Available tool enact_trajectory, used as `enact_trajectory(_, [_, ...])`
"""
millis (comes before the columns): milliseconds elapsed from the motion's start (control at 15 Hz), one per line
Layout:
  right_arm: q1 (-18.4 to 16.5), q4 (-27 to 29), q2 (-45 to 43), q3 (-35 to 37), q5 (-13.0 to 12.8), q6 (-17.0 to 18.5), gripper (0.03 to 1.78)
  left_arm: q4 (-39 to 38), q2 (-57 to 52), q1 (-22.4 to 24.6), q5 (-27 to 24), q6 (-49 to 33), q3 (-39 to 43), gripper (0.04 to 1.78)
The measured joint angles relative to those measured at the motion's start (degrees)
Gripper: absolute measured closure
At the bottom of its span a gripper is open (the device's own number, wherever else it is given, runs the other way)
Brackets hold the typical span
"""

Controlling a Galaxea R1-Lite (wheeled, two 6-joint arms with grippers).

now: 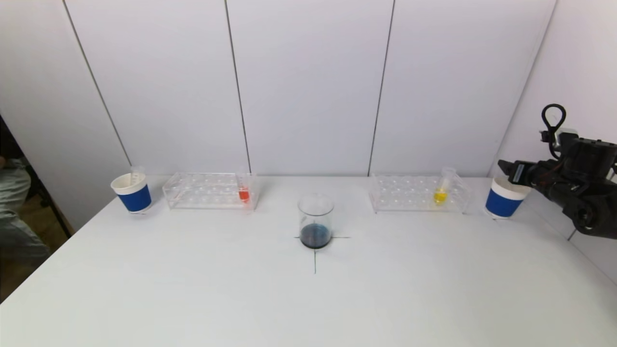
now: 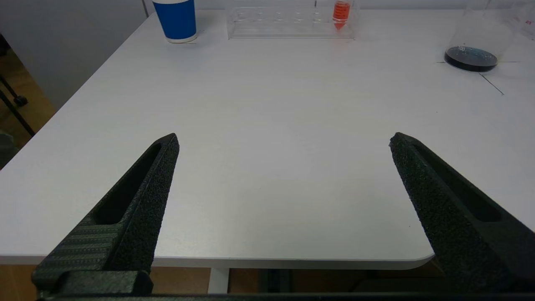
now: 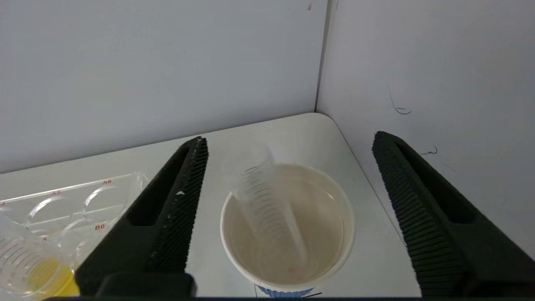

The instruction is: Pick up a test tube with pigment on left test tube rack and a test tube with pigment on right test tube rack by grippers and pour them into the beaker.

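While the right gripper is held above the right paper cup at the far right corner of the worktop, its ribbed black jaws are spread wide and grip nothing. An empty clear graduated tube is seen leaning inside that cup. Just beside it, the transparent right rack carries a tube of yellow pigment. The transparent left rack carries a tube of orange-red pigment, with a blue-banded left paper cup beside it holding another clear tube. Between the racks, a round glass beaker with dark liquid is set on a drawn cross. The left gripper is held over the near worktop edge, its grainy wedge-shaped jaws wide and holding nothing.
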Motion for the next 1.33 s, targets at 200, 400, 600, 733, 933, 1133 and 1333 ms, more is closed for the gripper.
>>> enact_trajectory(200, [0.0,0.0,0.02,0.0,0.0,0.07,0.09,0.0,0.0,0.0,0.04,0.0,0.0,0.06])
enact_trajectory(400, [0.0,0.02,-0.26,0.44,0.0,0.07,0.04,-0.02,0.0,-0.02,0.02,0.0,0.0,0.06])
enact_trajectory(600, [0.49,-0.34,-1.41,0.89,-0.04,0.02,0.05,-0.02,0.0,-0.05,0.04,0.0,0.0,0.06])
enact_trajectory(733, [1.71,-0.37,-3.39,1.74,-0.09,0.02,0.05,0.0,0.0,-0.02,0.02,0.0,0.0,0.06])
enact_trajectory(933, [5.99,-0.01,-9.7,5.29,-0.52,0.02,0.05,-0.02,0.0,0.0,0.02,0.0,0.07,0.06])
enact_trajectory(1133, [10.93,0.51,-17.7,10.4,-1.67,0.05,0.05,0.0,0.0,0.0,0.02,0.01,0.02,0.06])
enact_trajectory(1333, [14.23,0.55,-26.19,17.14,-3.55,0.09,0.05,0.02,0.0,-0.02,0.02,0.01,0.0,0.06])
